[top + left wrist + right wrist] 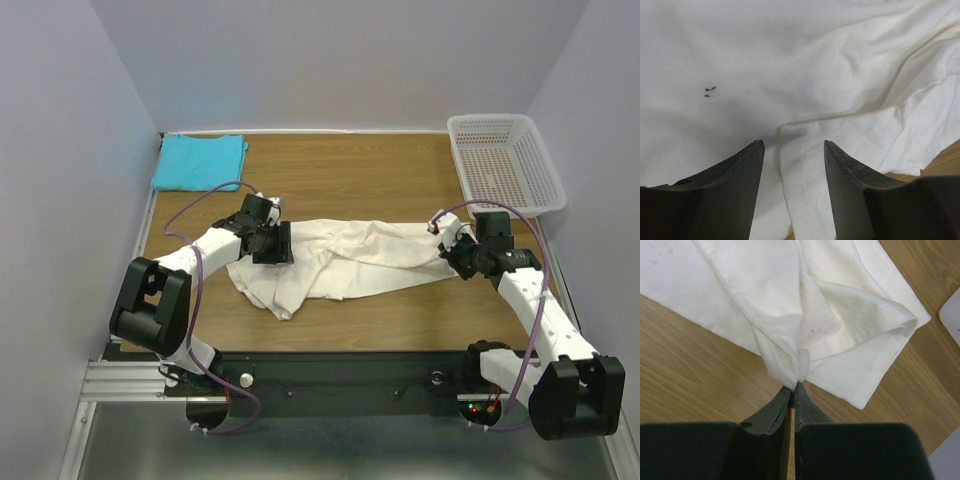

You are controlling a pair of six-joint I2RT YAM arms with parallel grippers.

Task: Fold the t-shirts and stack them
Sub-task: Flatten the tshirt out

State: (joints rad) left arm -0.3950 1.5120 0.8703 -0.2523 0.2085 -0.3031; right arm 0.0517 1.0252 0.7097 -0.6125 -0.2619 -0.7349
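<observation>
Cream t-shirt (340,262) crumpled, outline unclear; right end effector (792,386) pinches its edge; left end effector (794,143) spread open.

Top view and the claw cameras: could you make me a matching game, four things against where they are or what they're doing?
Things:
1. blue shirt
2. basket
3. left claw
4. right claw

Places or states:
A. pinched shut on an edge of the white shirt
B. far right corner
C. open, over the white shirt
D. far left corner

Pairs: 1-D, 2-B, 3-C, 4-A.
</observation>
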